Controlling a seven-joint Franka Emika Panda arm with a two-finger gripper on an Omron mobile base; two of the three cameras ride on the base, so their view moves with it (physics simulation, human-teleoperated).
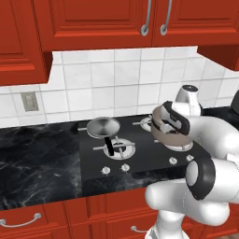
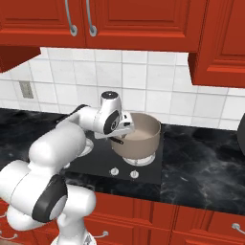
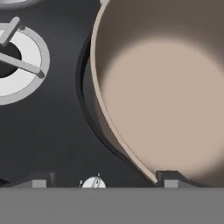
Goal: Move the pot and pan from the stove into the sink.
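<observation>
Pot (image 2: 139,135), wide and deep, of beige-grey matte metal with a pale inside, is sitting on the right burner of the black glass gas stove (image 2: 95,165), which is set in the black marbled table (image 2: 201,167). The end effector (image 2: 125,128) of the white arm is hanging over the pot's left rim, and in the hand view the two dark finger tips are standing well apart: one finger tip (image 3: 168,178) is lying at the pot's rim, the other (image 3: 39,180) is over the black glass outside the wall. So the wall is lying between the tips, and I judge the coming move as a small shift back and up before closing. The small shiny silver pan (image 1: 103,127) with a straight black handle is resting on the left burner, farther from the end effector.
</observation>
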